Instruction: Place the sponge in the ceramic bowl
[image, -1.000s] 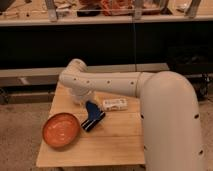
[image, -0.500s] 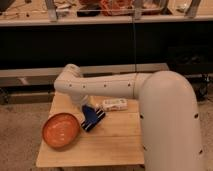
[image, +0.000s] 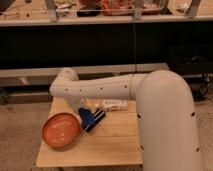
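Observation:
The blue sponge (image: 87, 118) hangs over the wooden table (image: 107, 142), just right of the ceramic bowl (image: 61, 130), which is wide, orange-red and holds nothing. A black ribbed bar (image: 98, 117) rests on the table, partly hidden by the sponge. My white arm reaches in from the right and bends down over the table's back left. The gripper (image: 81, 106) hangs at its end, holding the sponge and mostly hidden by the arm.
A white tube (image: 115, 104) lies on the table behind the sponge. My bulky arm (image: 165, 115) covers the table's right side. Dark shelving (image: 100, 45) with cluttered items runs along the back.
The arm's wrist has shifted left and lower, closer to the bowl. The bowl and the white tube stay where they were.

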